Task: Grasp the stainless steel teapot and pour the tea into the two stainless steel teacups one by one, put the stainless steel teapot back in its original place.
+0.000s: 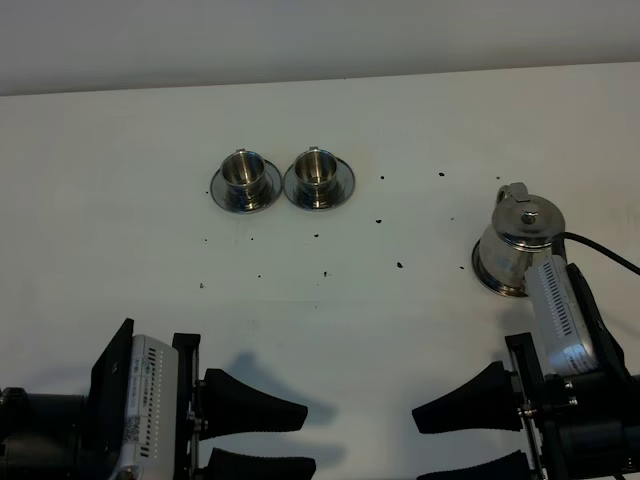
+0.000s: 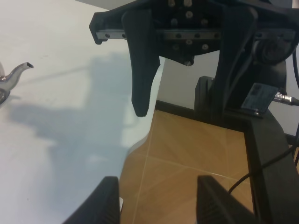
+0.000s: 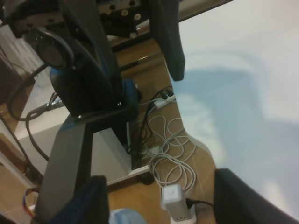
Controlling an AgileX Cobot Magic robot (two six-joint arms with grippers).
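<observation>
Two empty hands: my right gripper (image 1: 418, 446) and my left gripper (image 1: 308, 440) both hang over the near edge of the desk (image 1: 400, 330), jaws partly open, holding nothing. So I judge the first step, the grasp, is not yet begun. The stainless steel teapot (image 1: 518, 240) stands upright on its wide saucer (image 1: 487, 275) by the right edge, shiny, with a knobbed lid; my right wrist hides its near side. Next I must reach forward and close squarely on its handle. The left teacup (image 1: 243, 172) and the right teacup (image 1: 318, 170) sit side by side toward the far edge.
</observation>
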